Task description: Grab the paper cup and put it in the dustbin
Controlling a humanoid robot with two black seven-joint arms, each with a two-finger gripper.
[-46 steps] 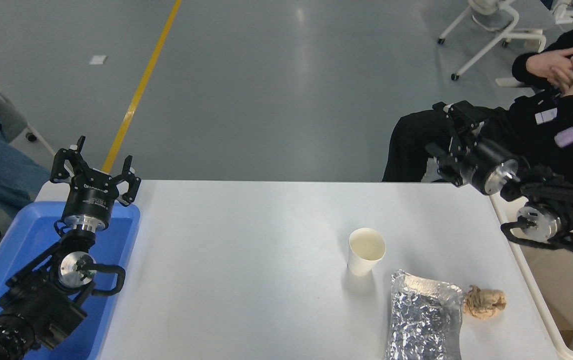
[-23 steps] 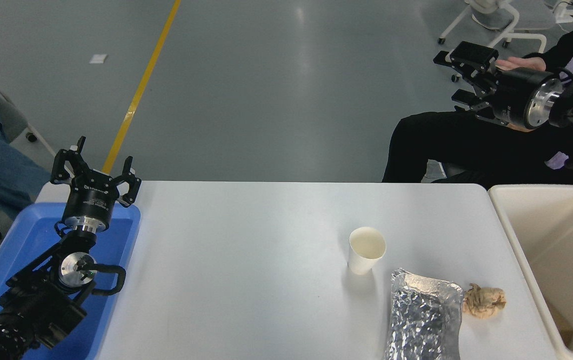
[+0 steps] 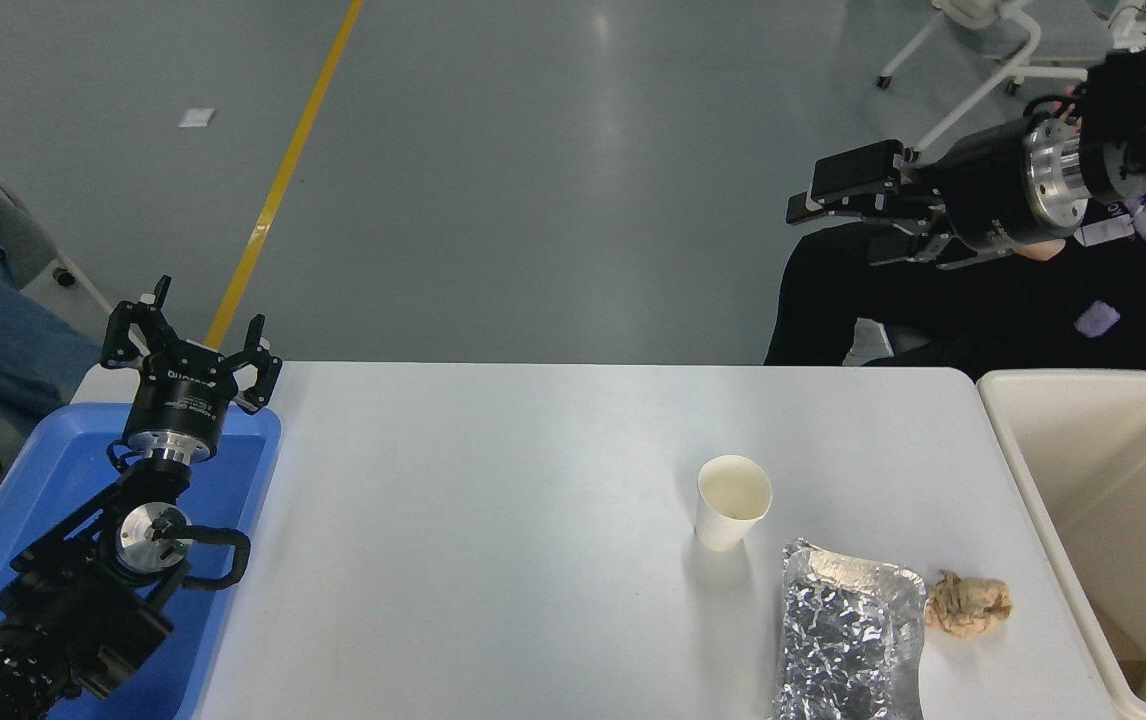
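Observation:
The paper cup (image 3: 732, 500) stands upright on the white table (image 3: 493, 520), right of centre, white with a cream inside. The dustbin (image 3: 1041, 478), a large cream-beige bin, sits off the table's right edge. My right gripper (image 3: 838, 212) hangs high at the upper right, well beyond the table's far edge and far above the cup. It points left with its fingers open and empty. My left gripper (image 3: 195, 335) is parked open over the blue tray (image 3: 53, 480) at the lower left.
A crinkled foil pouch (image 3: 848, 630) and a crumpled tan paper ball (image 3: 968, 603) lie just in front and to the right of the cup. A person in black sits behind the right arm. Another person sits at the far left edge.
The right arm rose from low over the dustbin's far corner to high at the upper right, then turned its gripper to point left. The dustbin's inside now shows. Cup and left arm unmoved.

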